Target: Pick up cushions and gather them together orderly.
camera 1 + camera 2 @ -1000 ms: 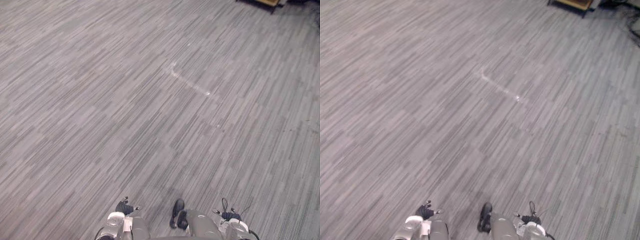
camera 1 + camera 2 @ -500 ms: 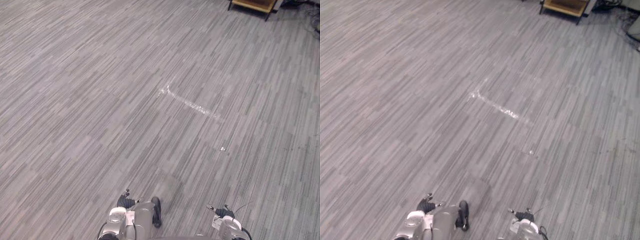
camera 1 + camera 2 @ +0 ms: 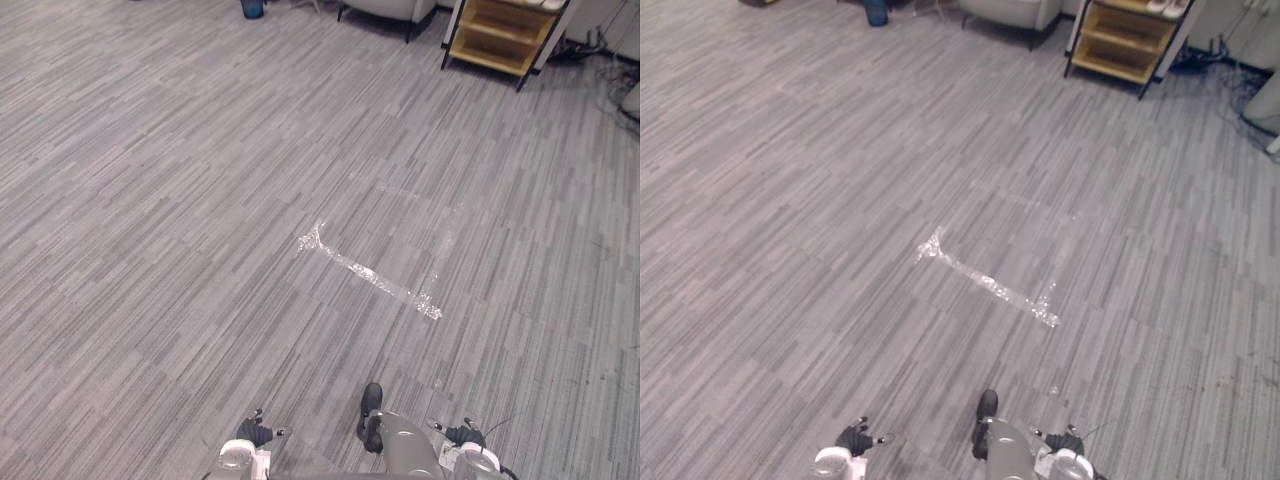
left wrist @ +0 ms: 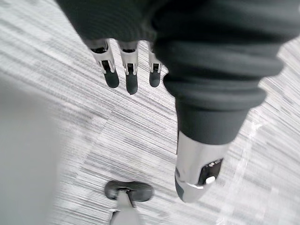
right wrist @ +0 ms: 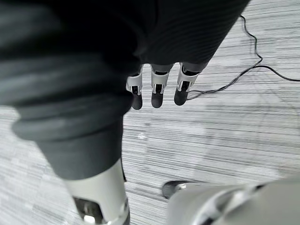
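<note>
My left hand (image 3: 252, 433) hangs low at my side above grey carpet. Its fingers (image 4: 126, 70) are straight and relaxed, the thumb (image 4: 197, 164) stands apart, and nothing is in it. My right hand (image 3: 465, 436) hangs the same way on the other side, with its fingers (image 5: 157, 91) loose and nothing held. Both hands are off the floor.
A strip of pale tape (image 3: 365, 275) lies on the carpet ahead. At the far end stand a wooden shelf unit (image 3: 500, 30), a grey armchair (image 3: 390, 8) and a dark bin (image 3: 252, 8). Cables (image 3: 610, 60) trail at the far right.
The whole picture has shifted as the camera moved: the tape mark has slid down the view, and the shelf, armchair and bin have come into sight. Both hands hang as before.
</note>
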Motion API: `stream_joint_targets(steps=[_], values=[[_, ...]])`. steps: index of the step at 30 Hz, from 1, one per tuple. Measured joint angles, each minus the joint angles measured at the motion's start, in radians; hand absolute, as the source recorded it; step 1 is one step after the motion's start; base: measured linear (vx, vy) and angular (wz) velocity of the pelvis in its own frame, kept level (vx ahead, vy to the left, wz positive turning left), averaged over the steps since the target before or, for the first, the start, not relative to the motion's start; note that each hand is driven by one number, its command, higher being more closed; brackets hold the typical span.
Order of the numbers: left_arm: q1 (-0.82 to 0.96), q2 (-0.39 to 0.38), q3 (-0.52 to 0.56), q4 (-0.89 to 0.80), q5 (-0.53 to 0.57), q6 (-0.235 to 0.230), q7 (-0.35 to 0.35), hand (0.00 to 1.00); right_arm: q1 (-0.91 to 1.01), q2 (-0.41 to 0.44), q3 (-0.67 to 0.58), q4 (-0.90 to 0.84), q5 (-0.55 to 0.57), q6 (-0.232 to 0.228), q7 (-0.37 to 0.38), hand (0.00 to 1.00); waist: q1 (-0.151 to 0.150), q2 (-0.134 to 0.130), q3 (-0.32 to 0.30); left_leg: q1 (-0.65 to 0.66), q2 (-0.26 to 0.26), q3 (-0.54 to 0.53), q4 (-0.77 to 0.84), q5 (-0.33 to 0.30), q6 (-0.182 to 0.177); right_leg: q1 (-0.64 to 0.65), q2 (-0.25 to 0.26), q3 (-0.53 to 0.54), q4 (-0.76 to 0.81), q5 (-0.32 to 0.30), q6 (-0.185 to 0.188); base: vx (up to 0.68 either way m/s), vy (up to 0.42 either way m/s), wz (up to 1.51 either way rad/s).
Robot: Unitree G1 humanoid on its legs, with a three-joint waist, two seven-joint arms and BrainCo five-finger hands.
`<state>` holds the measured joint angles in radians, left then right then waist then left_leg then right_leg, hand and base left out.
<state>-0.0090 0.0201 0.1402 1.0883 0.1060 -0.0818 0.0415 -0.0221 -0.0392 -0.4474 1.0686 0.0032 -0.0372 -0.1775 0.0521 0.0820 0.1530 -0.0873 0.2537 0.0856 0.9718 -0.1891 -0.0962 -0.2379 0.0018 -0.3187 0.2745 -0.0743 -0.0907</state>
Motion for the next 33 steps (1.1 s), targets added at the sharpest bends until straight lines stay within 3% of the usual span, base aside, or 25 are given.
stream_joint_targets(steps=[2,3,5,7,8,9,10,11,12,13,16,17,18,19,20,21,22,24,25,26,27,30,31,32,33], values=[[-0.008,0.013,-0.014,-0.039,0.008,-0.002,-0.002,0.00,-0.002,0.025,0.028,-0.016,0.014,-0.001,0.000,0.00,0.012,-0.032,0.019,-0.106,0.006,0.043,0.079,-0.066,0.038,0.125,-0.002,0.008,-0.012,-0.078,-0.002,0.56,-0.135,-0.10],[-0.007,0.015,-0.035,-0.058,0.009,-0.004,-0.003,0.00,0.004,0.037,0.025,-0.032,0.040,-0.005,-0.002,0.00,0.014,-0.044,0.015,-0.173,0.003,0.086,0.017,-0.093,0.053,0.173,-0.002,0.016,-0.036,-0.085,0.011,0.48,-0.110,-0.16],[-0.012,0.013,-0.048,-0.065,0.008,-0.014,-0.004,0.00,-0.022,0.037,0.024,-0.033,0.048,-0.010,-0.007,0.00,0.027,-0.036,0.012,-0.249,-0.023,0.138,-0.173,-0.110,0.065,0.235,-0.003,0.044,-0.086,-0.097,0.029,0.46,0.001,-0.36],[-0.017,0.005,-0.052,-0.065,0.008,-0.020,-0.003,0.00,-0.027,0.033,0.017,-0.028,0.058,-0.013,-0.016,0.00,0.034,-0.036,0.013,-0.259,-0.104,0.131,-0.500,-0.046,0.023,0.299,-0.024,0.063,-0.141,-0.109,0.063,0.63,0.118,-0.29],[-0.013,0.005,-0.062,-0.063,0.008,-0.021,-0.003,0.00,-0.018,0.024,0.018,-0.018,0.058,-0.013,-0.019,0.00,0.051,-0.035,0.008,-0.235,-0.153,0.088,-0.669,0.106,0.011,0.331,-0.035,0.084,-0.176,-0.122,0.090,0.63,0.167,-0.42],[-0.012,0.004,-0.062,-0.056,-0.004,-0.022,-0.003,0.00,-0.021,0.026,0.021,0.003,0.056,-0.012,-0.019,0.00,0.067,-0.044,-0.004,-0.207,-0.188,0.089,-0.700,0.157,0.068,0.358,-0.048,0.126,-0.201,-0.131,0.114,0.57,0.139,-0.34],[-0.016,0.010,-0.062,-0.054,-0.005,-0.021,-0.004,0.00,-0.027,0.031,0.020,0.012,0.056,-0.011,-0.018,0.00,0.065,-0.057,-0.010,-0.212,-0.201,0.095,-0.686,0.139,0.078,0.367,-0.067,0.129,-0.215,-0.129,0.119,0.61,0.140,-0.22],[-0.024,0.019,-0.057,-0.054,-0.011,-0.020,-0.007,0.00,-0.028,0.033,0.017,0.016,0.054,-0.009,-0.017,0.00,0.058,-0.068,-0.007,-0.232,-0.203,0.108,-0.618,0.103,0.122,0.371,-0.084,0.146,-0.212,-0.122,0.133,0.50,0.113,-0.04],[-0.024,0.019,-0.046,-0.054,-0.012,-0.020,-0.006,0.00,-0.028,0.032,0.016,0.016,0.052,-0.009,-0.017,0.00,0.064,-0.070,-0.007,-0.231,-0.199,0.124,-0.585,0.078,0.128,0.374,-0.091,0.166,-0.193,-0.121,0.135,0.56,0.146,-0.36],[-0.019,0.021,-0.041,-0.052,-0.015,-0.020,-0.005,0.00,-0.029,0.030,0.014,0.016,0.037,-0.008,-0.015,0.00,0.074,-0.070,-0.009,-0.202,-0.193,0.151,-0.565,0.049,0.136,0.353,-0.096,0.197,-0.107,-0.120,0.146,0.49,0.131,-0.65],[-0.012,0.027,-0.064,-0.024,-0.019,-0.016,-0.008,0.00,-0.024,0.030,0.019,0.014,0.035,-0.013,-0.002,0.00,0.061,-0.067,-0.011,-0.041,-0.193,0.177,-0.634,-0.028,0.140,0.160,-0.154,0.210,0.413,-0.080,0.306,0.45,0.098,-0.60],[-0.012,0.041,-0.082,-0.008,-0.020,-0.014,-0.008,0.00,-0.020,0.032,0.021,0.015,0.034,-0.010,0.004,0.00,0.052,-0.075,-0.009,0.027,-0.204,0.185,-0.662,-0.060,0.135,0.092,-0.202,0.160,0.583,-0.101,0.272,0.46,0.054,-0.28],[-0.012,0.047,-0.089,-0.002,-0.020,-0.013,-0.008,0.00,-0.019,0.032,0.021,0.015,0.034,-0.009,0.007,0.00,0.051,-0.079,-0.008,0.060,-0.212,0.192,-0.678,-0.061,0.137,0.068,-0.224,0.130,0.626,-0.120,0.240,0.54,0.014,-0.29],[-0.017,0.047,-0.091,0.005,-0.020,-0.011,-0.008,0.00,-0.006,0.021,0.022,0.015,0.034,-0.005,0.009,0.00,0.041,-0.071,-0.004,0.159,-0.209,0.203,-0.745,-0.061,0.137,0.033,-0.248,0.038,0.627,-0.167,0.161,0.40,-0.014,-0.27],[-0.014,0.048,-0.092,0.007,-0.020,-0.011,-0.008,0.00,-0.003,0.013,0.027,0.015,0.034,-0.005,0.009,0.00,0.036,-0.056,0.000,0.182,-0.203,0.204,-0.761,-0.061,0.137,0.018,-0.246,0.007,0.600,-0.179,0.142,0.56,-0.072,-0.22],[-0.014,0.055,-0.097,0.015,-0.020,-0.010,-0.007,0.00,-0.016,-0.002,0.044,0.015,0.034,-0.004,0.010,0.00,0.019,-0.046,-0.002,0.221,-0.181,0.204,-0.787,-0.061,0.137,-0.028,-0.220,-0.064,0.434,-0.190,0.129,0.31,-0.063,-0.01],[-0.017,0.057,-0.099,0.015,-0.020,-0.010,-0.007,0.00,-0.018,-0.004,0.049,0.015,0.034,-0.003,0.009,0.00,0.014,-0.045,-0.001,0.227,-0.176,0.204,-0.791,-0.061,0.137,-0.043,-0.211,-0.069,0.382,-0.182,0.128,0.39,-0.120,0.15],[-0.018,0.064,-0.111,0.016,-0.020,-0.010,-0.007,0.00,-0.016,-0.010,0.059,0.017,0.034,-0.002,0.009,0.00,-0.004,-0.048,-0.001,0.260,-0.164,0.204,-0.830,-0.061,0.136,-0.085,-0.174,-0.068,0.101,-0.070,0.140,0.34,-0.160,0.23],[-0.013,0.067,-0.119,0.018,-0.019,-0.011,-0.006,0.00,-0.013,-0.009,0.058,0.017,0.036,-0.001,0.009,0.00,-0.008,-0.065,-0.004,0.286,-0.171,0.202,-0.850,-0.064,0.123,-0.082,-0.161,-0.060,-0.039,0.012,0.147,0.42,-0.230,0.24],[-0.007,0.077,-0.120,0.026,-0.019,-0.011,-0.007,0.00,0.000,-0.010,0.059,0.018,0.034,-0.001,0.009,0.00,-0.009,-0.084,-0.004,0.322,-0.181,0.183,-0.858,-0.080,0.077,-0.086,-0.161,-0.029,-0.117,0.099,0.139,0.55,-0.332,0.29],[0.001,0.046,-0.107,0.035,-0.020,-0.011,-0.005,0.00,0.018,-0.045,0.055,0.024,0.034,0.000,0.009,0.00,-0.015,-0.046,-0.020,0.362,-0.141,0.147,-0.853,-0.102,0.036,-0.094,-0.124,-0.015,-0.037,0.175,0.073,0.55,-0.334,0.18],[0.005,0.024,-0.105,0.045,-0.019,-0.015,-0.006,0.00,0.007,-0.063,0.046,0.025,0.033,-0.001,0.009,0.00,-0.012,-0.004,-0.045,0.299,-0.072,0.091,-0.722,-0.092,0.010,-0.110,-0.085,-0.034,0.033,0.072,0.045,0.42,-0.280,0.02],[0.004,0.022,-0.105,0.046,-0.018,-0.014,-0.006,0.00,0.006,-0.061,0.038,0.027,0.033,-0.001,0.009,0.00,-0.012,-0.001,-0.047,0.276,-0.056,0.077,-0.666,-0.083,-0.005,-0.107,-0.073,-0.035,0.040,0.056,0.035,0.54,-0.377,-0.07],[0.003,0.021,-0.106,0.048,-0.017,-0.012,-0.008,0.00,0.003,-0.057,0.030,0.048,0.033,-0.001,0.009,0.00,-0.011,0.006,-0.046,0.199,-0.012,0.036,-0.459,-0.031,-0.053,-0.060,-0.030,-0.035,0.018,0.028,0.021,0.43,-0.263,-0.13],[0.003,0.020,-0.103,0.047,-0.018,-0.013,-0.008,0.00,0.006,-0.057,0.031,0.058,0.034,0.003,0.009,0.00,-0.008,0.005,-0.043,0.131,0.014,0.016,-0.298,0.012,-0.054,-0.016,-0.011,-0.029,-0.016,0.014,0.009,0.51,-0.286,-0.13]])
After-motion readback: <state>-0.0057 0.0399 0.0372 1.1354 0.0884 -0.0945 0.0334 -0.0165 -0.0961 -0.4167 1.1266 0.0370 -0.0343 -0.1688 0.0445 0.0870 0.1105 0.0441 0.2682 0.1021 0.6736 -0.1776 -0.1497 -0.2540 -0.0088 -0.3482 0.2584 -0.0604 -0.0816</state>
